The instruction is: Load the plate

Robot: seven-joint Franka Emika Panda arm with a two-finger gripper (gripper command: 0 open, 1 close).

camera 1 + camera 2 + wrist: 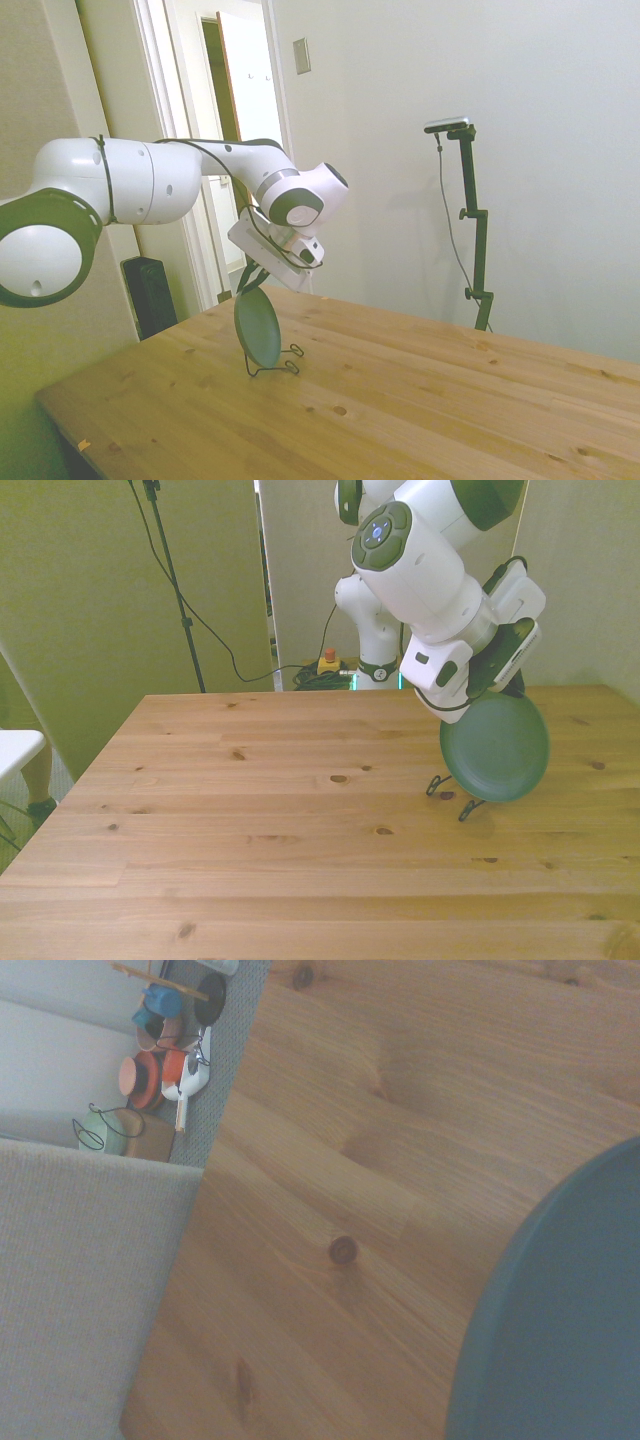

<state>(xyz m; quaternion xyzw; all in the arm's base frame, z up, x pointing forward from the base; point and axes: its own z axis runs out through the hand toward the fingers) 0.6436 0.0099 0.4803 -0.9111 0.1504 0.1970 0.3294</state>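
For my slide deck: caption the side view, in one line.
White Franka arm's gripper holds round dark teal-green plate upright at thin black wire rack.

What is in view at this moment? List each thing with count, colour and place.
plate: one, dark teal-green, standing on edge in the wire rack, near the front view's right side of the table, gripped at its upper rim.
wire rack: one, thin black, on the table under the plate.
table: one, light wood, fills the lower part of both views.
clutter on the floor: several small items in orange, blue and white, beside the table's edge in the wrist view; too small to identify.
arm: one, white, reaching down toward the rack.
hand: one, at the plate's upper edge, closed on it.
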